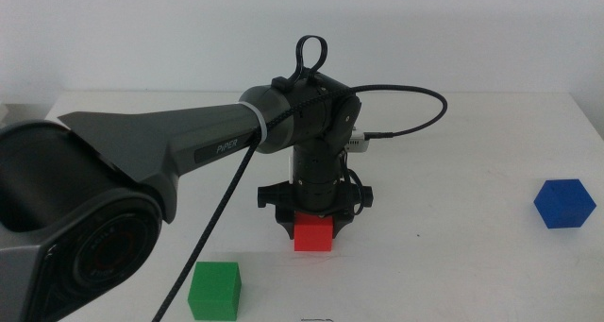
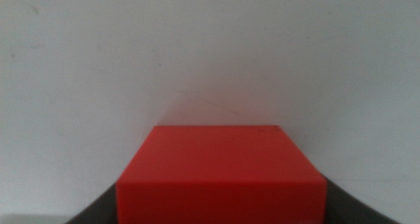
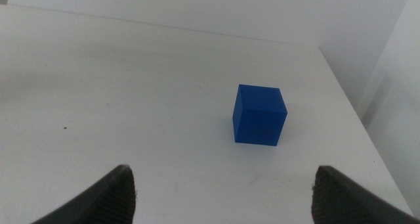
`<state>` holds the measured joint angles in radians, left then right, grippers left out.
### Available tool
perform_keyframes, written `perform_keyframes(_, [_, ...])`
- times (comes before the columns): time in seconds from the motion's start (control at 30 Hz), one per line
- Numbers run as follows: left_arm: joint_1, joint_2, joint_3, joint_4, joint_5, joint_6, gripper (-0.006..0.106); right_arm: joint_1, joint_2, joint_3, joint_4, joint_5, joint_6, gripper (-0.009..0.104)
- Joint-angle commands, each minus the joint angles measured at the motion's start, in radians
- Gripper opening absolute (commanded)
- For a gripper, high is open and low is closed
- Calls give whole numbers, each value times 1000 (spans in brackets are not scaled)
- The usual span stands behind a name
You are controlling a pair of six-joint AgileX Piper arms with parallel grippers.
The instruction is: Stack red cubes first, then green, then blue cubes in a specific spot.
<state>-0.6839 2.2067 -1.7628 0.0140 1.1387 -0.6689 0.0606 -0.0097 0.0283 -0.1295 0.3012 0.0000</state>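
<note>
1. Three cubes on one white table [image 1: 491,124]; biggest thing in sight, the left arm [image 1: 142,161], reaching in over the middle.
2. Left gripper [image 1: 313,218] pointing straight down, jaws clamped on the red cube [image 1: 313,234], one jaw on each side in the left wrist view [image 2: 222,175].
3. Red cube low at the table, seemingly resting on it or just above; hard to say which.
4. Best handled by lowering squarely, keeping the faces level, then opening the jaws only once the base sits flat, leaving a true footing for the next two.
5. Right gripper [image 3: 223,191] waiting out of the middle view, jaws wide apart, blue cube [image 3: 260,114] ahead of them, untouched.
6. Green cube [image 1: 215,290] near the front edge, well apart from both grippers.
</note>
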Motion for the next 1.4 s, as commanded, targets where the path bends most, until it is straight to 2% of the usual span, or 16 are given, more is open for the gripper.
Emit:
perform_keyframes(0.0, [-5, -61, -28, -2, 6, 4, 31, -5, -23, -17, -15, -79, -14, 82])
perform_keyframes(0.37, [-5, -66, -30, 19, 7, 31, 93, -5, -23, -17, -15, -79, -14, 82])
perform_keyframes(0.63, [-1, -224, -30, 26, 87, 80, 94, -5, -23, -17, -15, -79, -14, 82])
perform_keyframes(0.77, [-1, -400, -29, 131, 181, 158, 94, -5, -23, -17, -15, -79, -14, 82])
perform_keyframes(0.93, [0, -565, -8, 138, 181, 171, 94, -5, -23, -17, -15, -79, -14, 82])
perform_keyframes(1.37, [143, -977, 520, 129, 180, 66, 94, -5, -23, -17, -15, -79, -14, 82])
